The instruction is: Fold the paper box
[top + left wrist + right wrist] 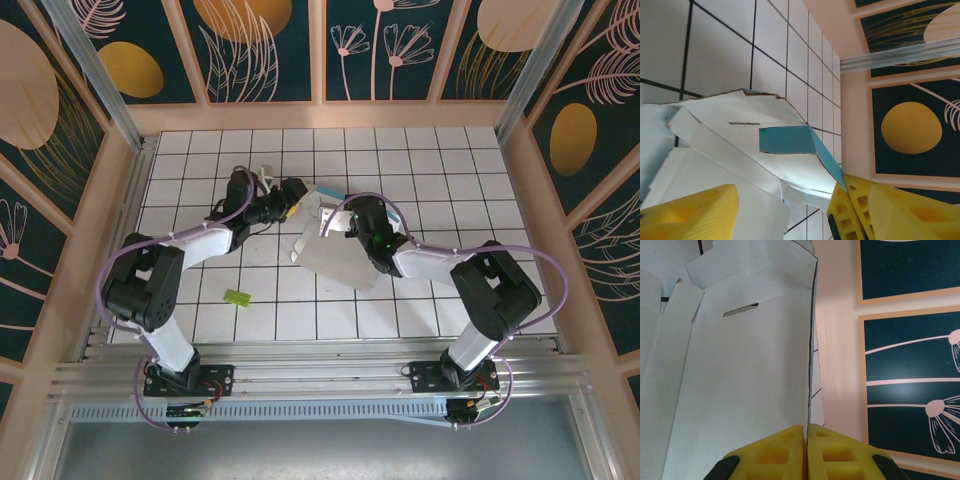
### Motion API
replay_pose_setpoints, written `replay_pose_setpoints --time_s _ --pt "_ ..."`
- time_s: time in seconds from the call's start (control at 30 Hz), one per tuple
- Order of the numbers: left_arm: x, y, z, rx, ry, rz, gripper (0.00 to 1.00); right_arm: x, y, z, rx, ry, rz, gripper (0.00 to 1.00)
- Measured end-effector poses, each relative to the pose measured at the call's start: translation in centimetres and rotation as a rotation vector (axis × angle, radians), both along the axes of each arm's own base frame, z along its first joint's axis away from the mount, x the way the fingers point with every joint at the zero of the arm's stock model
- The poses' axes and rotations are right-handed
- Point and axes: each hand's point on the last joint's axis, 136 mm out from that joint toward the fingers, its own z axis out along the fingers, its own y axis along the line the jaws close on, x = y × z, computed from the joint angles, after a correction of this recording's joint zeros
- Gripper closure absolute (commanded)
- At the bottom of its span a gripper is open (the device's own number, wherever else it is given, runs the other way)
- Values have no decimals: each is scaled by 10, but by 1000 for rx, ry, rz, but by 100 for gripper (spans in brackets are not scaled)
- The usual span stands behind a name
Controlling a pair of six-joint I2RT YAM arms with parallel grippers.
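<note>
The paper box (335,252) is a partly raised blank, white side up, near the middle of the tiled floor between both arms. My right gripper (338,222) is shut on it. In the right wrist view its yellow fingertips (790,445) pinch the straight edge of a white panel (740,370) that has a slot. My left gripper (292,200) is at the box's left end. In the left wrist view the left gripper (785,192) is open, with white cardboard (730,150) lying between its spread fingers (865,210). The right-hand finger is clear of a folded-over turquoise flap (787,139).
A small lime-green scrap (236,297) lies on the tiles in front of the left arm. Wooden walls (330,115) with patterned panels enclose the floor at the back and both sides. A metal rail (300,375) runs along the near edge by the arm bases.
</note>
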Motion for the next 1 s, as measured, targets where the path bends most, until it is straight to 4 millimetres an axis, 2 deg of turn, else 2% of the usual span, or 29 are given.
replay_pose_setpoints --time_s 0.1,0.33,0.57,0.73,0.93,1.0 --pt "10 -10 1 6 -14 -6 35 -1 2 1 2 -3 5 89" --pt "29 -19 3 -9 -29 -4 35 -2 2 1 0 -6 -4 87" --pt "25 -20 -19 -25 29 -4 35 -2 2 0 21 6 -18 87" --pt "5 -10 -27 -33 70 25 27 0 1 -1 19 5 -32 87" --pt "-2 -34 -7 -112 50 -1 28 1 0 -3 15 7 -38 86" --pt "5 -47 3 -152 28 -11 37 1 0 -2 15 7 -38 87"
